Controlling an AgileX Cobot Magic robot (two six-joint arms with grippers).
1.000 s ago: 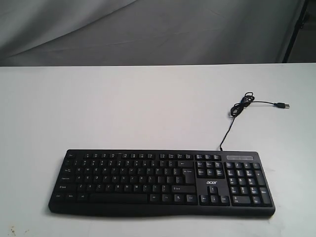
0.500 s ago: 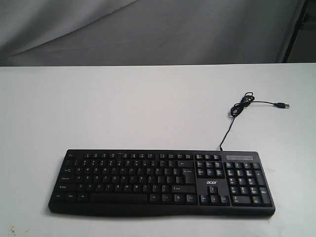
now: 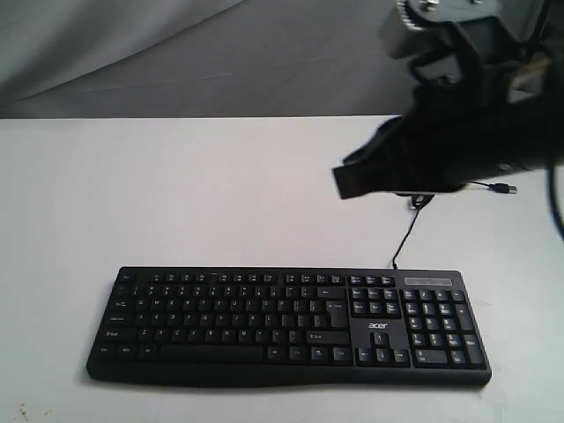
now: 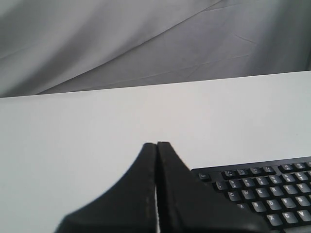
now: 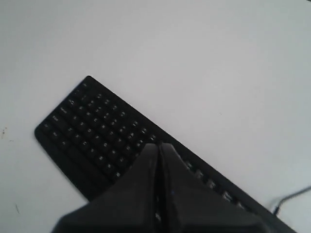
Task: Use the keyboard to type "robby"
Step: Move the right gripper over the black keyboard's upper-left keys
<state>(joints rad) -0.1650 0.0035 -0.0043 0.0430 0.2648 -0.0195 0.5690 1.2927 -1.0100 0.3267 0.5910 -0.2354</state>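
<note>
Right gripper (image 3: 344, 182) hangs up in the air on the right of the scene, its two black fingers pressed flat together, nothing between them. From its wrist camera I confirm that: fingertips meet in a single seam, right gripper (image 5: 158, 145) looking down on the keys from well above.

The keyboard (image 3: 289, 326) lies on the near part of the white table (image 3: 176, 194), long side running left to right, number pad at the right end, acer logo beside it. The gripper tip sits beyond the keyboard's far edge in the exterior view and well above it, touching no key. In the right wrist view the keyboard (image 5: 97, 138) spreads beneath the fingers.

The thin black cable (image 3: 405, 233) leaves the far edge near the number pad and runs away behind the arm; its USB plug (image 3: 504, 189) lies on the far right of the table.

Left gripper (image 4: 156, 144) is pinched closed too, empty. The keyboard (image 4: 265, 187) shows one corner of its key rows just beside those fingers, apart from them. Grey cloth (image 3: 176, 53) hangs behind the table.
</note>
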